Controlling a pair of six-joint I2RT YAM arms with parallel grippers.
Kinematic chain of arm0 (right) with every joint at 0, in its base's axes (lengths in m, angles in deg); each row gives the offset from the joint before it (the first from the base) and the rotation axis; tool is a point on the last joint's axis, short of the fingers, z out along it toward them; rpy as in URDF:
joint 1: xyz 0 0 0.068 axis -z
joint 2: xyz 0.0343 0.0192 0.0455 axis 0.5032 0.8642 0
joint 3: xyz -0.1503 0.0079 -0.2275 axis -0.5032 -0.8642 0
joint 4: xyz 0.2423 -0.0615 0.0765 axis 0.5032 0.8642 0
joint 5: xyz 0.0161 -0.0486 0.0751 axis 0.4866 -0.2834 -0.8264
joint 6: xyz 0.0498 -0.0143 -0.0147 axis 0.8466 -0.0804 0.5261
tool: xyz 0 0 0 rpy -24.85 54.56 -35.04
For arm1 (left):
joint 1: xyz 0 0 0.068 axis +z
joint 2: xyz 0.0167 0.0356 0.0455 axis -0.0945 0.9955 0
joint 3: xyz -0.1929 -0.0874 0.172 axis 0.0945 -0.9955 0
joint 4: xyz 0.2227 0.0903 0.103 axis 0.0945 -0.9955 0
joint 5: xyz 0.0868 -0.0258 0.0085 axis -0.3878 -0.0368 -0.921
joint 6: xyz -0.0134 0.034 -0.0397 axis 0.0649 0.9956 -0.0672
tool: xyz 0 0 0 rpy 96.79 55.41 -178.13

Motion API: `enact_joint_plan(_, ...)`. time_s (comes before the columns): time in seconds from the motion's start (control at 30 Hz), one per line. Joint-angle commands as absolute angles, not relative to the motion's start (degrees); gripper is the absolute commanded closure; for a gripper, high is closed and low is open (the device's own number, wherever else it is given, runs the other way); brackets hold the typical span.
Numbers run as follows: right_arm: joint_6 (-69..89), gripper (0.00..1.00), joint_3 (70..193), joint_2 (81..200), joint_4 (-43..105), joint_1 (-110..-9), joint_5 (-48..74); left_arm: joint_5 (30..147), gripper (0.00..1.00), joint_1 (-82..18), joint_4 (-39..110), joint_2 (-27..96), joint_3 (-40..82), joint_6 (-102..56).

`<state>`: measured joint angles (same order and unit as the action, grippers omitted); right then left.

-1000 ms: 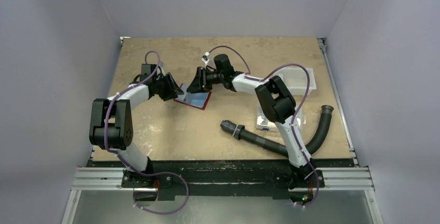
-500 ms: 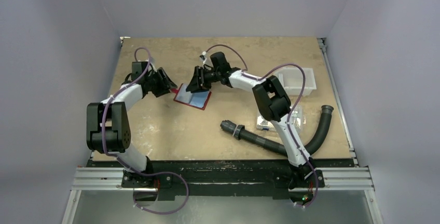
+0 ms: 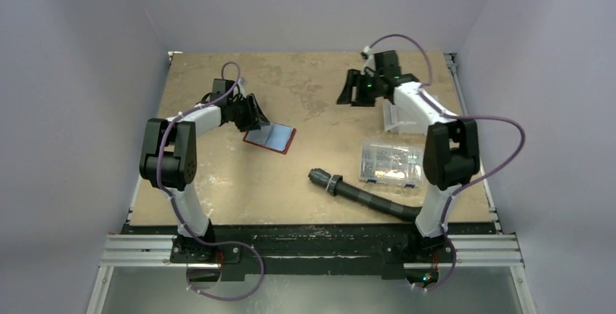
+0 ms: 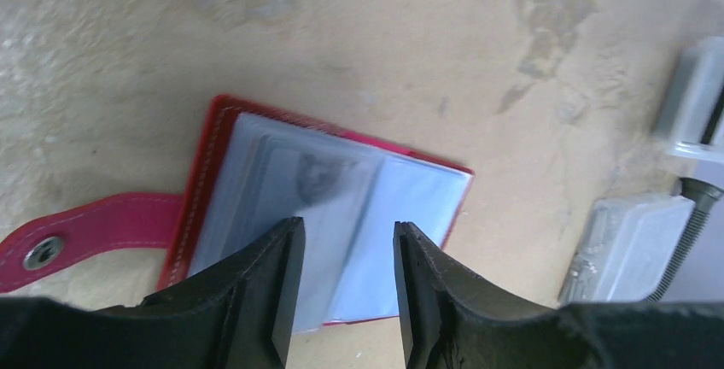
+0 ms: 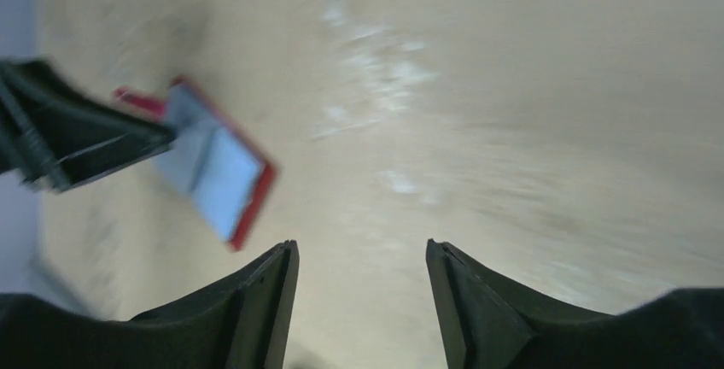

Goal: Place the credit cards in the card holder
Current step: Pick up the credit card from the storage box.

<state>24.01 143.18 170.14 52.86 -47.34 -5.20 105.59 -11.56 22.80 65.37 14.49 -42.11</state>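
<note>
Left wrist view: card holder (image 4: 418, 194) open on worktop (image 4: 427, 44), frame centre, pale credit card (image 4: 312, 185) sleeved inside; left tool (image 4: 346, 228) apart above it. Right tool (image 5: 359, 254) apart, empty. Loading looks near done; holder unclosed.

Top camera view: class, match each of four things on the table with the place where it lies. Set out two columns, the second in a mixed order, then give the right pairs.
Things
1. card holder
2. clear box
3. black hose
4. white tray

Places
A. nearest the front edge, right of the middle
B. lying open, left of the middle
C. farthest back on the right
D. on the right, between the tray and the hose

Pairs: 1-B, 2-D, 3-A, 4-C
</note>
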Motion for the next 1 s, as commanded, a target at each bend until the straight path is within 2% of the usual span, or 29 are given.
enact_joint_plan(0.0,16.9,0.31,139.2,161.0,59.6,-38.9,10.9,99.9,0.54,-11.0,20.3,65.9,13.2,-42.1)
enact_joint_plan(0.07,16.4,0.25,137.7,159.4,59.1,-34.6,12.3,97.2,0.54,-10.8,19.5,65.4,11.4,-43.1)
enact_joint_plan(0.23,15.8,0.21,136.2,159.7,57.2,-28.1,12.0,96.4,0.53,-10.2,21.5,62.0,4.8,-46.3)
enact_joint_plan(0.43,14.1,0.16,137.0,164.6,57.4,-25.5,6.4,94.7,0.52,-9.8,20.7,56.0,0.8,-44.9)
enact_joint_plan(0.53,13.9,0.13,136.0,165.7,56.2,-24.4,4.7,97.8,0.52,-9.7,21.9,53.2,-0.1,-42.8)
enact_joint_plan(0.83,14.3,0.12,134.3,168.8,54.2,-24.4,-3.2,102.1,0.49,-9.9,26.6,46.1,-2.7,-40.0)
enact_joint_plan(0.97,15.5,0.16,133.3,168.2,53.3,-24.3,-5.9,102.5,0.49,-9.9,26.8,45.7,-2.8,-39.8)
